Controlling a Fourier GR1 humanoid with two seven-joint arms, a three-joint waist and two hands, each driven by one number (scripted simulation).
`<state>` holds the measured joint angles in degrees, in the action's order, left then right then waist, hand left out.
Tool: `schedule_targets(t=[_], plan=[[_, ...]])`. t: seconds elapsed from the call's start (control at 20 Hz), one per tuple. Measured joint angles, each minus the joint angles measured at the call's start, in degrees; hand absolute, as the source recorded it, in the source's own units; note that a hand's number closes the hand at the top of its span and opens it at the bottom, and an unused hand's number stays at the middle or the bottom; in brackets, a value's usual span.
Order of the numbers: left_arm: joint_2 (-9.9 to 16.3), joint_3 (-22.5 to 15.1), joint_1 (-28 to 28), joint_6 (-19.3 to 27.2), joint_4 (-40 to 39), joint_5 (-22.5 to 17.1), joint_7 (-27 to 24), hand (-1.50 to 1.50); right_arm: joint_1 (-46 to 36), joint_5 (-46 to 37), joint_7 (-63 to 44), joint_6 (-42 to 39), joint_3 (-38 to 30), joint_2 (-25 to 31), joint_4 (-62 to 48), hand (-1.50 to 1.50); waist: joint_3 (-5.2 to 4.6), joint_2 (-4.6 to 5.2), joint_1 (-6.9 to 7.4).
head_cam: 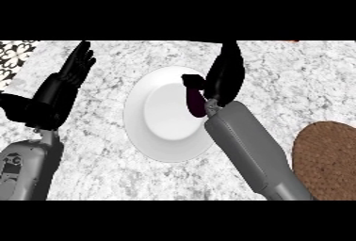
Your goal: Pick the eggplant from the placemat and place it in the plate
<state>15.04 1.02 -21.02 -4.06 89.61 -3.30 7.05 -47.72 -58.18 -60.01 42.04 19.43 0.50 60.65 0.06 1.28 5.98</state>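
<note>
Eggplant (195,101) hangs over the plate (149,136) at its right side, right hand (224,75) curled around it. Smooth skin, prob. slippery; grip mid-body. Left hand (66,82) rests open, far left.

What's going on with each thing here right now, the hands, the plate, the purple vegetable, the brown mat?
Right hand: over the plate, fingers curled round the eggplant.
Eggplant: held above the plate's right side; contact unclear.
Plate: white, flat on the counter.
Left hand: open, resting at left.
Placemat: brown, nothing on its visible part.
</note>
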Motion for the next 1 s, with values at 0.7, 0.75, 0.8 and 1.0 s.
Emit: schedule_targets(t=[0.7,0.75,0.8,1.0], plan=[[0.5,2.2,4.2,1.3,0.4,0.7,-1.2,0.0,8.5,-3.2,-3.1,20.4,4.6,-0.3,6.3,-1.5,-0.1,-1.78,-4.9],[0.7,2.5,4.6,1.2,0.6,0.6,-1.3,0.0,10.4,-4.4,-3.5,20.8,5.4,-0.3,7.9,-1.5,-0.11,-1.87,-5.23],[0.8,2.7,5.0,1.2,1.0,0.5,-1.0,0.0,12.3,-5.5,-3.9,21.1,6.1,-0.3,10.0,-1.5,-0.11,-1.95,-5.54],[1.6,3.8,5.1,1.2,1.8,0.2,0.2,0.0,21.9,-10.9,-5.7,20.7,9.9,-0.4,19.7,-1.5,-0.11,-2.13,-6.68]])
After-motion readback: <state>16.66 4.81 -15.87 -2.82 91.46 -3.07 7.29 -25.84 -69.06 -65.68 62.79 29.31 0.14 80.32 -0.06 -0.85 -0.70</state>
